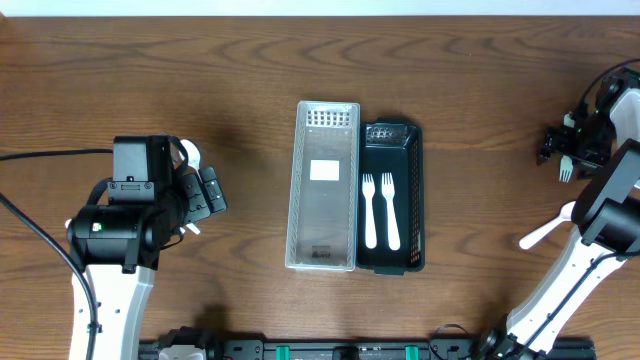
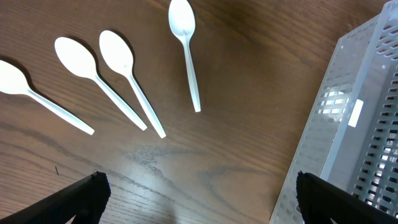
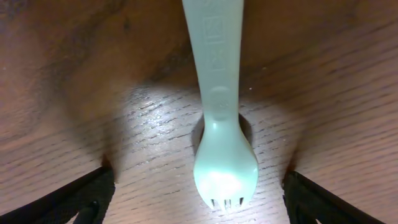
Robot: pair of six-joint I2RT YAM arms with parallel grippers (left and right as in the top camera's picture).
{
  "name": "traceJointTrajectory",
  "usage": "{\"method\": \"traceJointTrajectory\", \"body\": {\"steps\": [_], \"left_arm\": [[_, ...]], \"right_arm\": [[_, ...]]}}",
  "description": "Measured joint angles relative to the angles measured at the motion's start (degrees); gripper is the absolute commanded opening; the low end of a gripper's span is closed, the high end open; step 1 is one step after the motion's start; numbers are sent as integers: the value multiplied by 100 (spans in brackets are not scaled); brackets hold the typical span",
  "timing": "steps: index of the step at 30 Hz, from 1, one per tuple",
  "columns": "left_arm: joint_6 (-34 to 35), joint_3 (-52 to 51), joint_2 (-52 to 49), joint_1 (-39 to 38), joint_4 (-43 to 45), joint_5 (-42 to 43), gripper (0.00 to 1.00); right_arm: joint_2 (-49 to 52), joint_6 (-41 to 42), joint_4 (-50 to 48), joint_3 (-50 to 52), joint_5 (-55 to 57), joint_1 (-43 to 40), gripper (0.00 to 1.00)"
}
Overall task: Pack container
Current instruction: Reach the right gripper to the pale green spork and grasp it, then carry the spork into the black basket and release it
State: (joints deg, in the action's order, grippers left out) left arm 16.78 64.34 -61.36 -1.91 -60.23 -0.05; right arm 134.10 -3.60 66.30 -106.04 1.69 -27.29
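At the middle of the worktop point(image 1: 480, 70) lies the black container point(image 1: 416, 200), its long side running away from the robot. Two white forks point(image 1: 369, 208) lie in it side by side, with the tines toward the far end. Touching its left wall stands a clear tray point(image 1: 322, 225) of about the same length, with a white label on it. Far to the right, near the worktop edge, the right fingers point(image 3: 68, 199) are spread wide and stand low over a loose fork point(image 3: 221, 124). This fork lies flat on the wood between them, its short tines toward the lower side of the right wrist view, and neither finger touches it, so they grip nothing. The loose fork is well apart from the black container. Just beside the right arm point(image 1: 600, 200) another white utensil point(image 1: 540, 236) lies on the wood, partly hidden by the arm, and I cannot tell its kind. On the left side, the left fingers point(image 2: 74, 199) are also opened fully and hold nothing. Before them four white spoons point(image 2: 118, 53) lie fanned out on the wood, apart from each other, with the bowls toward the upper side of the left wrist view. The clear tray stands near them on the right, between the spoons and the black container.
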Motion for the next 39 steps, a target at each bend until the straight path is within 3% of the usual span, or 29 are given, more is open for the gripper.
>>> {"method": "traceJointTrajectory", "body": {"steps": [4,12,25,27,33,39], "left_arm": [[-2,0,0,0,0,0,98],[-2,0,0,0,0,0,98],[-2,0,0,0,0,2,98],[-2,0,0,0,0,2,98],[-2,0,0,0,0,2,98],[-2,0,0,0,0,0,98]], "right_arm": [[-2,-15,-24,4,-33,0,70],[-2,-22,-42,4,-26,0,54],[-2,-26,-70,4,-17,0,35],[-2,-28,-74,4,-15,0,27],[-4,-22,-85,4,7,2,24],[-7,-22,-96,4,13,2,2]]}}
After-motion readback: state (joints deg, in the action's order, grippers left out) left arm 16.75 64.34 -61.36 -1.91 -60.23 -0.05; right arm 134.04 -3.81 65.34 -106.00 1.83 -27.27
